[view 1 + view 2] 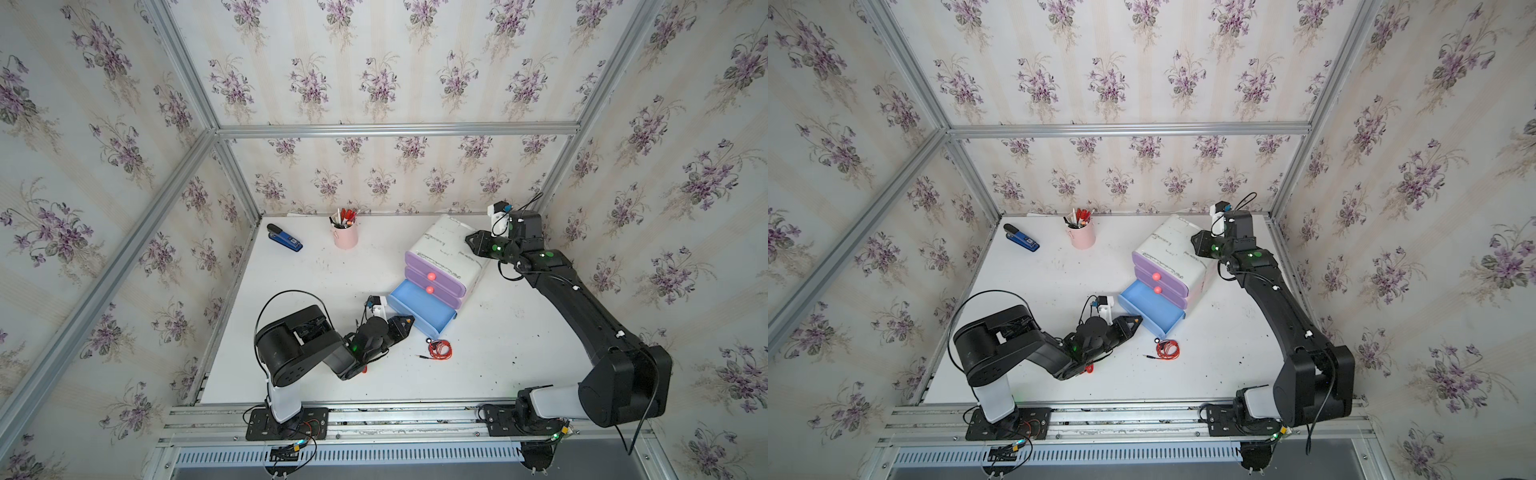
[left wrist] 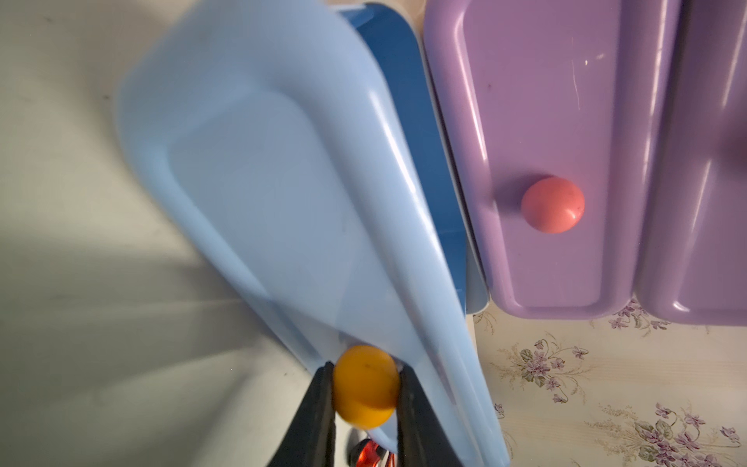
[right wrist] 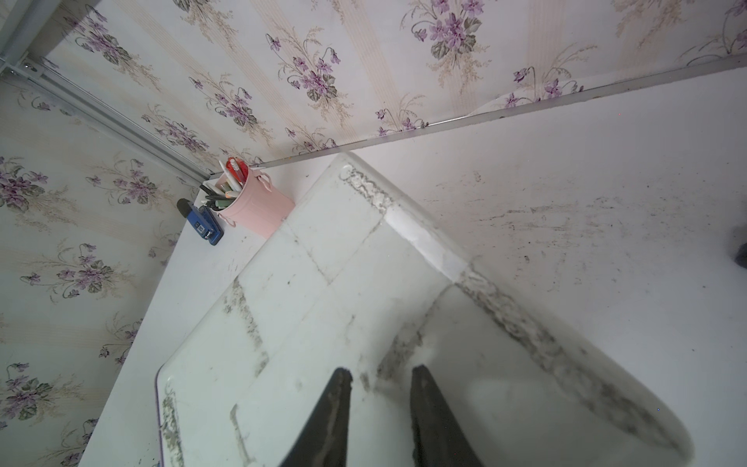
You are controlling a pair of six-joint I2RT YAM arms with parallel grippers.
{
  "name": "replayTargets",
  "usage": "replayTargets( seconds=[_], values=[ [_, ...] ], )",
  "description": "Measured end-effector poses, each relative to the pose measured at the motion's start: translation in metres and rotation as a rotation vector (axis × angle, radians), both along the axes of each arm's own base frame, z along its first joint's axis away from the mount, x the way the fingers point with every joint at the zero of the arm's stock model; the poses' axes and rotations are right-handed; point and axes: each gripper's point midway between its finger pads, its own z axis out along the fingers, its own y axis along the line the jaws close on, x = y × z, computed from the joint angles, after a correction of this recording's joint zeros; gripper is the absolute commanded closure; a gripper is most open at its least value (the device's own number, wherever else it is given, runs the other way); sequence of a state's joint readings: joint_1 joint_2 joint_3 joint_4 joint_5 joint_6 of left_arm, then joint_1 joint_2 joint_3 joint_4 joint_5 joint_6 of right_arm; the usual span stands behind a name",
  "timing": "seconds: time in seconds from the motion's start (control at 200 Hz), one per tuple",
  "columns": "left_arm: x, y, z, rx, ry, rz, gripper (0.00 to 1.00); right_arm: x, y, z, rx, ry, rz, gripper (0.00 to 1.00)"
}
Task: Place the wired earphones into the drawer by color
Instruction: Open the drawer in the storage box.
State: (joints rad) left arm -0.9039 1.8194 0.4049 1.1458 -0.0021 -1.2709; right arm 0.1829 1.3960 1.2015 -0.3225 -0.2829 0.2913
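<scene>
Room: floral-papered walls round one white table (image 1: 332,282).
Cabinet: one white drawer cabinet (image 1: 451,251), two purple drawers (image 1: 415,262) shut, one blue drawer (image 1: 419,309) pulled out at the bottom.
Left claw (image 2: 366,368): pinching the blue drawer's orange knob (image 2: 366,390).
Right claw (image 3: 380,374): spread, empty, over the cabinet top.
Earphones: one bundle of red earphones (image 1: 441,349) on the table, just beside the blue drawer's front corner.
Extras: one pink pen cup (image 1: 345,237), one blue stapler (image 1: 284,240), both at the back.

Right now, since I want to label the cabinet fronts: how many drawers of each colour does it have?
Purple drawers: 2, both shut
Blue drawer: 1, pulled out, left claw shut on its orange knob
Total: 3
</scene>
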Motion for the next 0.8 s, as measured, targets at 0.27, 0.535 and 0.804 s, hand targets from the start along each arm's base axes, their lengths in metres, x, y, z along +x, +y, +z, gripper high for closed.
replayTargets(
  seconds=[0.27,0.535,0.804],
  values=[
    [-0.009,0.017,0.007,0.027,-0.005,0.013,0.86,0.002,0.000,0.001,-0.002,-0.002,-0.003,0.69],
    [-0.017,0.033,0.003,0.071,0.000,0.030,0.86,0.002,0.000,0.001,-0.003,0.000,0.001,0.69],
    [-0.018,0.042,0.003,0.084,0.000,0.046,0.86,0.002,0.000,0.001,-0.002,0.000,0.002,0.69]
  ],
)
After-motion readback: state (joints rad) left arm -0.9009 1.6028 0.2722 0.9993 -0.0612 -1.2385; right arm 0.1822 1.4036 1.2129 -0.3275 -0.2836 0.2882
